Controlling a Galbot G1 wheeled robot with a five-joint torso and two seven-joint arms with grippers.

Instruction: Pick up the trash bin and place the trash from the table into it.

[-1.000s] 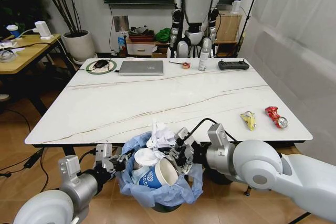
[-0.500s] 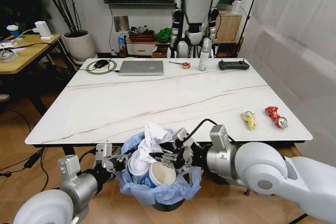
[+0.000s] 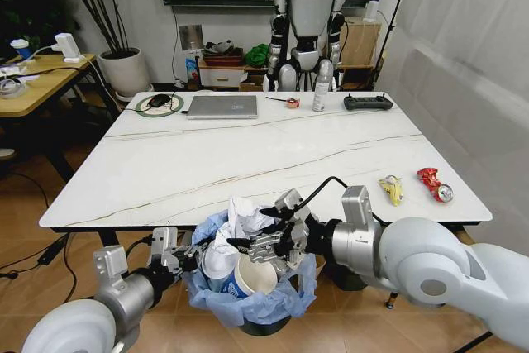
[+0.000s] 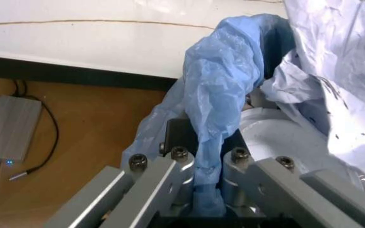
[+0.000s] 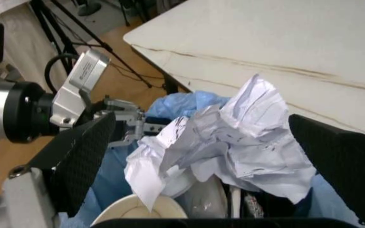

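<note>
Two hands work at the trash bin (image 3: 248, 287): the left hand (image 4: 208, 166) is clamped on its blue liner rim, holding it just below the counter (image 3: 248, 163) edge — presumably to catch litter. The right hand (image 3: 269, 245) hovers over the heaped crumpled paper (image 5: 233, 128) and cups, fingers spread apart. A yellow wrapper (image 3: 391, 188) and red can (image 3: 435, 184) lie unreached; the bin's body is hidden by its liner.

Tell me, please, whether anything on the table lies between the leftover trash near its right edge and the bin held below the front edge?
Nothing visible does. The yellow wrapper and crushed red can lie on bare table; the trash bin hangs below the front edge.
</note>
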